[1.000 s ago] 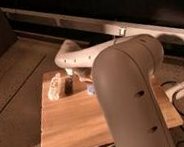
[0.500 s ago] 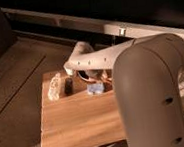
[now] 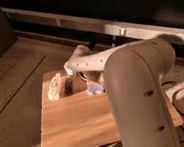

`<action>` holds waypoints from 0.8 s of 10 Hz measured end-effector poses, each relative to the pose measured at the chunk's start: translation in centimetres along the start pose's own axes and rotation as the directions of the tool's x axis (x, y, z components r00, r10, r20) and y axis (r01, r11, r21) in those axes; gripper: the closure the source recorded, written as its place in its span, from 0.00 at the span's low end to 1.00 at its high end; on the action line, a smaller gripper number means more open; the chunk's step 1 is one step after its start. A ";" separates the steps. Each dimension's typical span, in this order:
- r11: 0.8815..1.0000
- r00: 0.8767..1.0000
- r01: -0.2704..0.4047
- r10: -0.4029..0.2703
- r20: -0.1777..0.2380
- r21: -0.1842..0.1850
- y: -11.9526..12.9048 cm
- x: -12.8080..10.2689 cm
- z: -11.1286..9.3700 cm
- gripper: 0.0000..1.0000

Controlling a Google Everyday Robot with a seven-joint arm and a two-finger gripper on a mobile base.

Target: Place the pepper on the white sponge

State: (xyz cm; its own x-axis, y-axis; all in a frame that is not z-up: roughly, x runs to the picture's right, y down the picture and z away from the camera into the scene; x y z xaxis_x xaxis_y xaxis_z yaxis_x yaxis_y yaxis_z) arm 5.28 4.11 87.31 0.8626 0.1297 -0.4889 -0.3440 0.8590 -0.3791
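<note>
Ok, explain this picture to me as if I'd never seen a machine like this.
The big pale curved shape filling the right side is a robot's arm, seen close up by the only camera; where that camera sits isn't known. The arm reaches back over a small wooden table. Its claw is at the far end of the arm, over the back of the table, hidden behind the arm, so it can't be seen whether it holds anything. On the table's far left lies a long cream bottle-like thing with a small dark block beside it. A pale bluish sponge sits just below the arm's tip. No pepper is visible.
</note>
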 end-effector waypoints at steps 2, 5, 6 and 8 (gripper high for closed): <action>1.000 1.000 0.016 -0.016 -0.005 -0.023 0.1 -0.9 0.9 1.00; 0.998 1.000 -0.001 0.001 0.001 -0.070 0.0 -1.2 2.5 1.00; 0.996 1.000 0.003 -0.002 0.005 -0.087 0.0 -1.4 3.2 0.92; 0.994 1.000 0.014 -0.012 0.011 -0.104 -0.2 -1.9 3.9 0.73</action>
State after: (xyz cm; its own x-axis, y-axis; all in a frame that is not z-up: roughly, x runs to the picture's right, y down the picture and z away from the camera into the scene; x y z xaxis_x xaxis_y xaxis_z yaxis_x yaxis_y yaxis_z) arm 5.17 5.68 91.38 0.8710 0.1247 -0.4752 -0.3691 0.8044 -0.4656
